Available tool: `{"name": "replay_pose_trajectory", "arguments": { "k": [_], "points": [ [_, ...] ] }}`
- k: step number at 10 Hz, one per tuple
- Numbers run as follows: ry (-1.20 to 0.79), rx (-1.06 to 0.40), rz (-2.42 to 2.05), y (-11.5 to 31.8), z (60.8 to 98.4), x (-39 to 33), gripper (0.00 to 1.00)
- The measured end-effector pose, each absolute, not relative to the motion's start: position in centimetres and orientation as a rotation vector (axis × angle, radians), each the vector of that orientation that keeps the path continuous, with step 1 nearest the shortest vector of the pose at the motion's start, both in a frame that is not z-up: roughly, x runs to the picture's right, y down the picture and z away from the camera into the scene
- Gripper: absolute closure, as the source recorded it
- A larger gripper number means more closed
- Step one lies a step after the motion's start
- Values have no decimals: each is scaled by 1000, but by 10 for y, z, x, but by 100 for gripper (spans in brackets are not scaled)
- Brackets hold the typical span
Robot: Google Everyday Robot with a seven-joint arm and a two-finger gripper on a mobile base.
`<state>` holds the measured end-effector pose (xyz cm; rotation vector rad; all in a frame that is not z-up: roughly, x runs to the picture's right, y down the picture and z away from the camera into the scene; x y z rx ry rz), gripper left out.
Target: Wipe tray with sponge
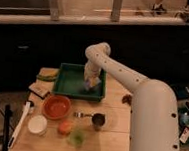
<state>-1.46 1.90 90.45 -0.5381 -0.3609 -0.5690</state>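
Pincer [90, 78] low in tray [67, 83] by desk [113, 137] far edge, at sponge [92, 85], presumably to wipe; whether spread or pinching, cannot tell

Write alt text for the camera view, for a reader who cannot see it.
A white robot arm reaches down into a dark-green tray on a wooden table, its gripper low at the tray's right side. An orange bowl stands nearby.

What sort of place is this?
Probably an indoor kitchen-style workspace: a wooden table holds an orange bowl, a metal cup and the green tray, with the pincer down inside the tray.
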Motion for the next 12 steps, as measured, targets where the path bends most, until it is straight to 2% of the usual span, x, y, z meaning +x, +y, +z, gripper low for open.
{"name": "replay_pose_trajectory", "arguments": {
  "k": [1, 3, 7, 12],
  "points": [
    [-361, -536, -570, 17, 906, -11, 88],
    [-365, -536, -585, 19, 905, -11, 82],
    [-370, -526, -595, 18, 905, -13, 93],
    [-376, -521, -618, 18, 906, -11, 84]
  ]
}}
